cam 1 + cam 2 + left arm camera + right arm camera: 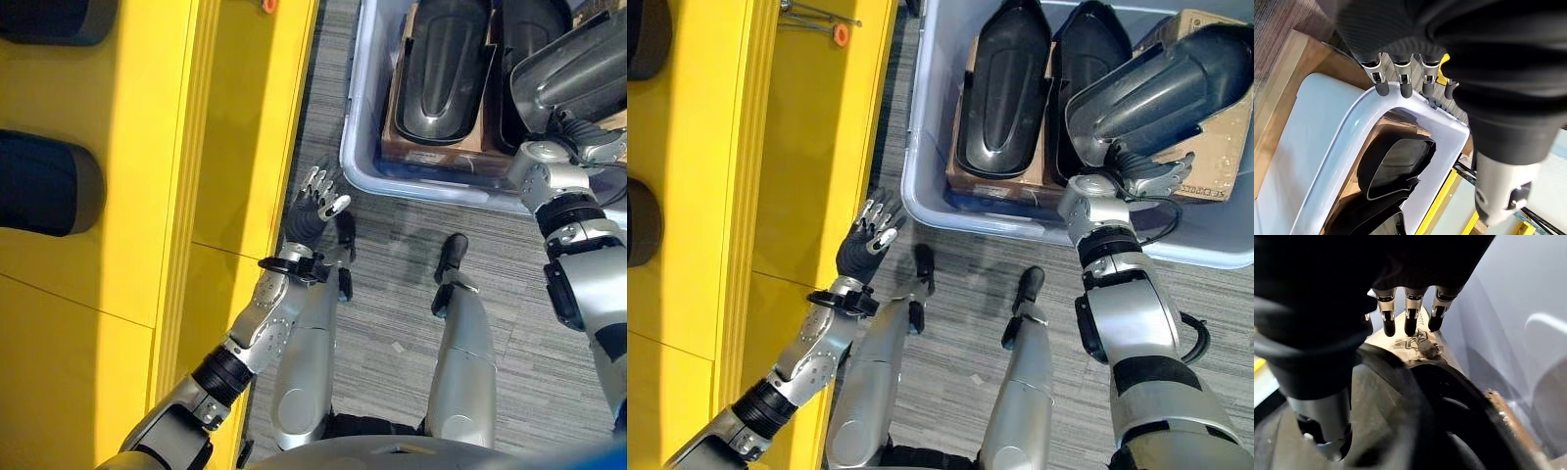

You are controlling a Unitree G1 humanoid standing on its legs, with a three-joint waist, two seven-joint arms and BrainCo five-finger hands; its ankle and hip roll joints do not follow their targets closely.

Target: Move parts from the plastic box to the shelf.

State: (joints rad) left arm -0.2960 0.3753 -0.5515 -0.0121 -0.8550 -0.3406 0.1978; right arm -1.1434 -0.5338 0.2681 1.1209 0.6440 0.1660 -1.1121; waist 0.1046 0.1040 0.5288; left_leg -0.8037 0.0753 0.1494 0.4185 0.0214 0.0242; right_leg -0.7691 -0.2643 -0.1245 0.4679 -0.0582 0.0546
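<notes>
Left eye view: the right hand (586, 137) is at the near rim of the plastic box (364, 147), reaching for a dark moulded part (573, 61) that lies tilted in the box. The left hand (318, 201) hangs free over the carpet between the box and the yellow shelf (147, 196), fingers straight and spread, holding nothing. On the shelf two dark parts lie at the far left, one (44, 183) at mid-height and another (59, 20) at the top edge.

Right eye view: the part rests tilted on the box's contents, the right hand's open fingers (1161, 176) at its near end. Two more parts stay in the box, side by side on cardboard: one (1004, 88) and its neighbour (1087, 59).

Left wrist view: the left hand's fingers (1403, 83) are straight, over the box's rim, with parts inside.

Right wrist view: the fingers (1409, 316) point out straight beside the dark part, the thumb alongside; they do not clamp it yet.

The step in hand seems to be getting the open hand around the part. Next the right hand must close on the part without slipping.
</notes>
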